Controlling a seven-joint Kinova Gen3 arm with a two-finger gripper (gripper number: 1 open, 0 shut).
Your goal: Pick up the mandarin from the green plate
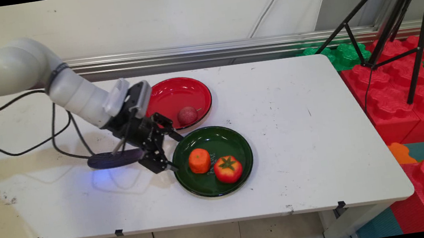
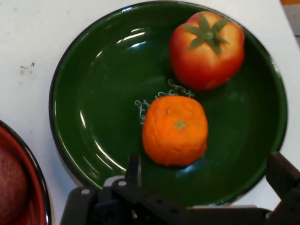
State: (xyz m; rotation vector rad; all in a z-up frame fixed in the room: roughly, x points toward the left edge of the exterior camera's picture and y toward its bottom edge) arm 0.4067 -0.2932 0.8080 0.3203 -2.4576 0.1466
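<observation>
We take the green plate (image 1: 240,148) as landmark. Left of it, at its rim, we see the end effector (image 1: 175,152), fingers spread wide w/ nothing between them, low over the white surface (image 1: 297,124). On the plate, nearest the end effector, sits the orange (image 1: 199,160); just right of it, approx. touching, the tomato (image 1: 228,169), stem up. Behind the plate, nearly touching its rim, is a red plate (image 1: 176,93) w/ a dark red ball (image 1: 187,115). Far right of the surface we see foam blocks (image 1: 394,84) and a black tripod (image 1: 405,14).
</observation>
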